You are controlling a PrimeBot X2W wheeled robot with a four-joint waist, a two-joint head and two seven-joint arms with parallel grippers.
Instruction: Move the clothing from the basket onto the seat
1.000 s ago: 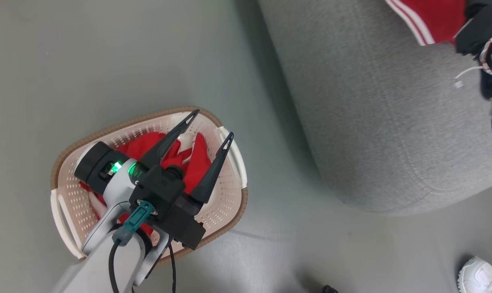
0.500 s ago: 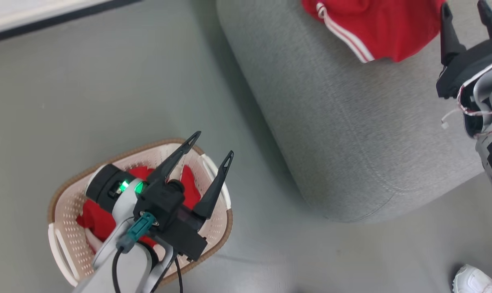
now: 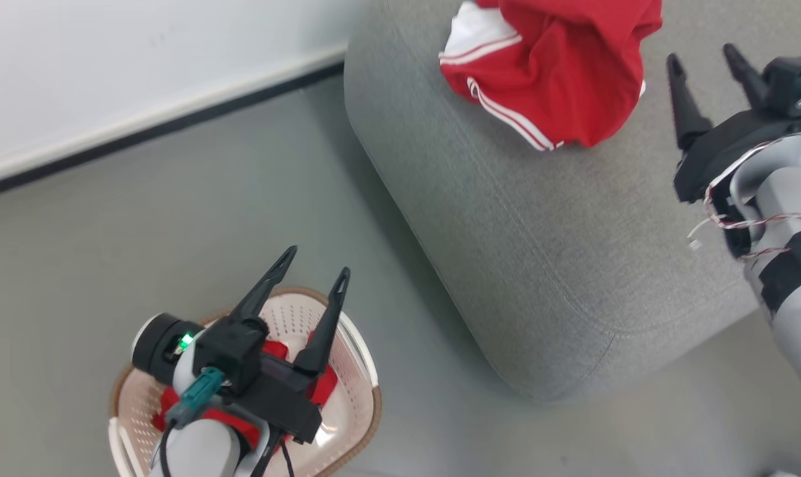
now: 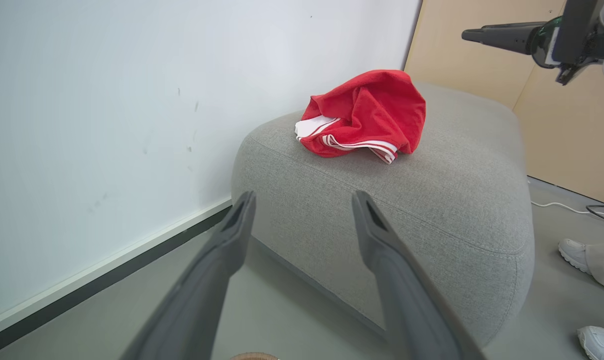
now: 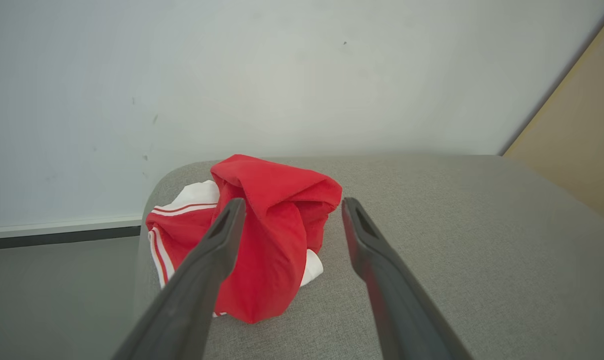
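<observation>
- Your left claw (image 3: 317, 261) hangs off the sofa's (image 3: 539, 252) left end, over the basket (image 3: 294, 318) on the floor. Its fingers are spread wide with nothing between them.
- That arm covers most of the basket, and the lower edge of the head view cuts off the rest. You see only scraps of red clothes (image 3: 327, 387) inside, and how many pieces lie there cannot be told.
- Your right claw (image 3: 701, 53) is above the sofa top, fingers wide apart and empty. Its arm runs off the right edge.
- One crumpled red garment (image 3: 559, 66) with white stripes lies on the sofa top near the left end, just left of the right claw and clear of it. Its far part is cut off in the head view.
- On the floor by the sofa's right side, a person's white shoe (image 4: 574, 251) and trouser leg are partly cut off.
</observation>
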